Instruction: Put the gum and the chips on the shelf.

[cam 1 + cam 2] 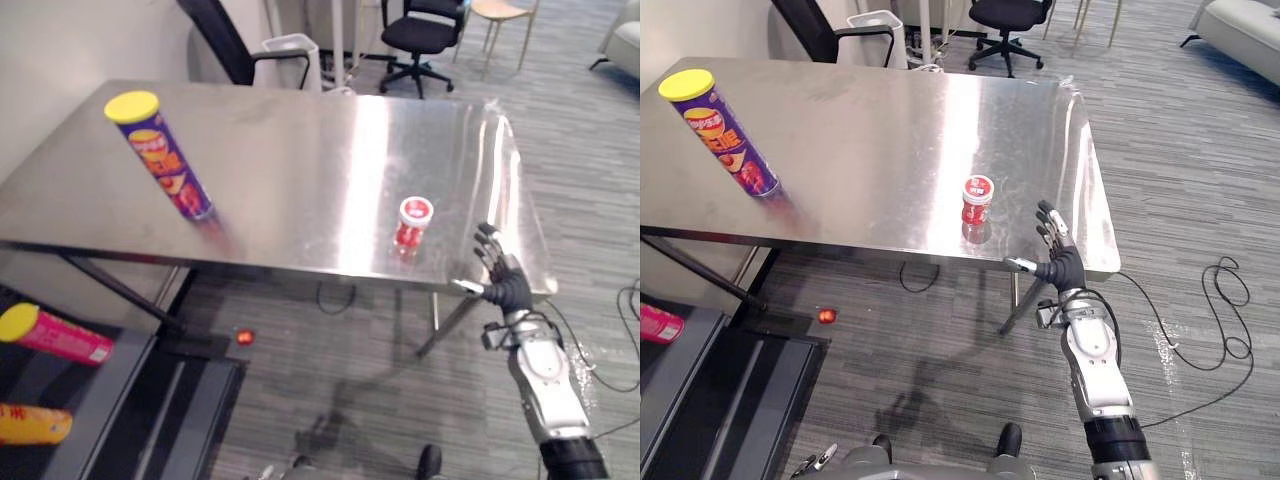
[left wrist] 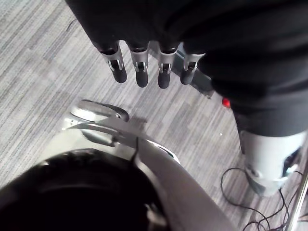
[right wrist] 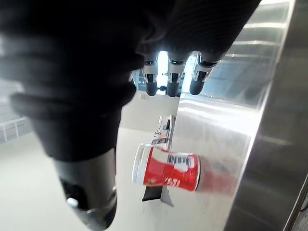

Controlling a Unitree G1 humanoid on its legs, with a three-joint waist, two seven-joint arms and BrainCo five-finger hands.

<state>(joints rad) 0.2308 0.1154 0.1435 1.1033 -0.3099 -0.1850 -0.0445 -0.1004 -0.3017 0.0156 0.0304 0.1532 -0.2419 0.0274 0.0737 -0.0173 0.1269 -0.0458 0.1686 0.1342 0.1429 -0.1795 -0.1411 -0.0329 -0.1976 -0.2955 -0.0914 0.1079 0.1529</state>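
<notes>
— Grey striped carpet (image 1: 330, 340) covers an office floor, and a long stainless steel table (image 1: 300, 140) stands on it. A black office chair (image 1: 422, 32) and a white plastic bin (image 1: 290, 52) sit beyond its far edge.

— Where are the chips and the gum?

— Both are on the table. A tall purple yellow-lidded chips tube (image 1: 162, 157) stands at the far left. A small red white-lidded gum tub (image 1: 413, 222) stands upright near the near edge, towards the right, well apart from the chips tube.

— And the shelf?

— A dark low shelf (image 1: 120, 400) sits at the near left, lower than the table top. A pink tube with a yellow cap (image 1: 55, 335) and an orange tube (image 1: 30, 425) stand upright on it.

— What is the right hand doing?

— The right hand (image 1: 1055, 262) is raised at the table's near right corner, just right of the gum tub and not touching it. Its fingers (image 1: 1048, 222) are straight and spread, the thumb out towards the tub, holding nothing. I cannot tell whether it touches the table edge.

— The left hand?

— The left hand (image 2: 140, 67) hangs low over the carpet, fingers straight, side by side and empty.

— Anything else?

— A small red object (image 1: 244, 337) lies on the floor under the table.
</notes>
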